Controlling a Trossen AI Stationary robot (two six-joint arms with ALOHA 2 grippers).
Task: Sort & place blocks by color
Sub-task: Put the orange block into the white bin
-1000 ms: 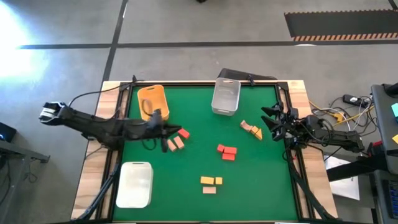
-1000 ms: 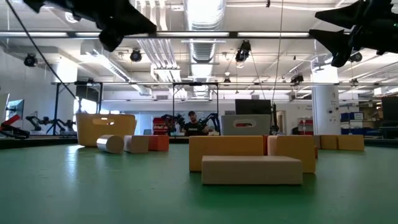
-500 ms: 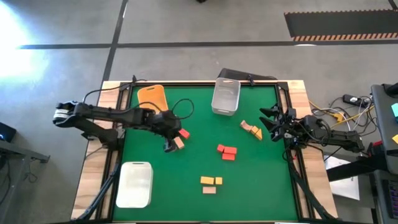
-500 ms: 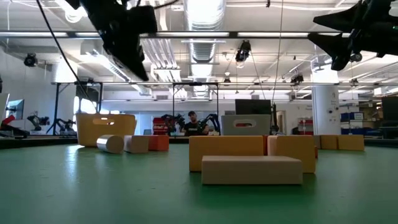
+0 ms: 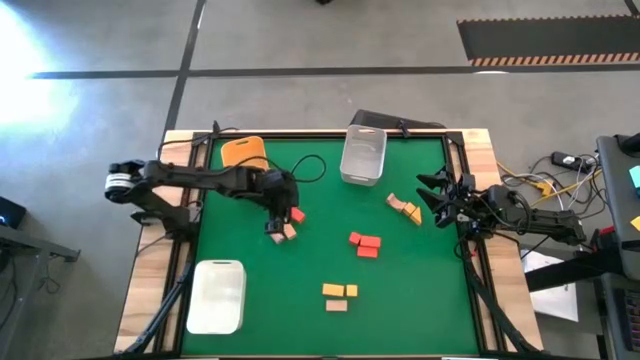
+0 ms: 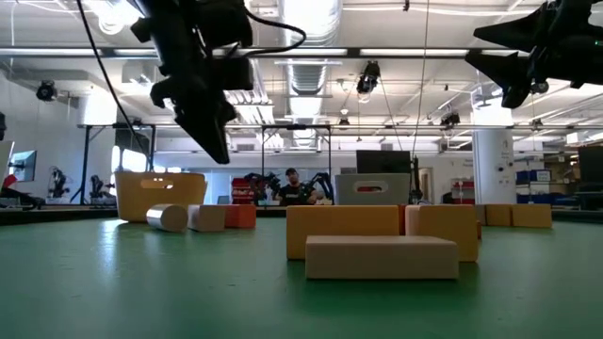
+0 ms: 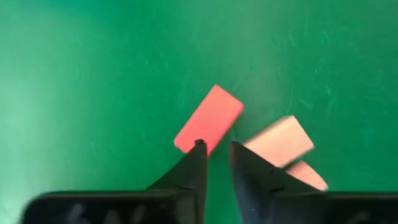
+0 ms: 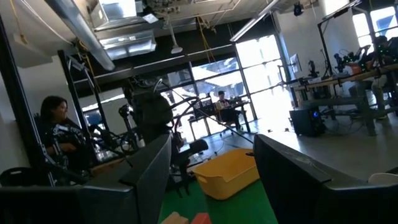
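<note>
Small blocks lie flat in groups on the green table (image 5: 320, 260): a red one (image 5: 295, 214) with tan ones (image 5: 286, 232), three red (image 5: 365, 243), yellow-orange and tan (image 5: 339, 294), tan and orange (image 5: 405, 208). My left gripper (image 5: 274, 228) points down above the first group, well off the table in the low view (image 6: 215, 149). Its wrist view shows a narrow gap between the fingers (image 7: 216, 148), with the red block (image 7: 209, 118) and tan blocks (image 7: 278, 142) below. My right gripper (image 5: 432, 200) waits open and raised at the table's right edge.
An orange bin (image 5: 243, 158) stands at the far left, a clear bin (image 5: 363, 155) at the far middle, a white bin (image 5: 217, 295) at the near left. A cable loops by the left arm (image 5: 308, 168). People show in the room beyond (image 8: 56, 127).
My left arm has reached farther over the table toward the red and tan blocks. Its gripper has tipped from lying level to pointing down and has come lower over them. The blocks have stayed where they were.
</note>
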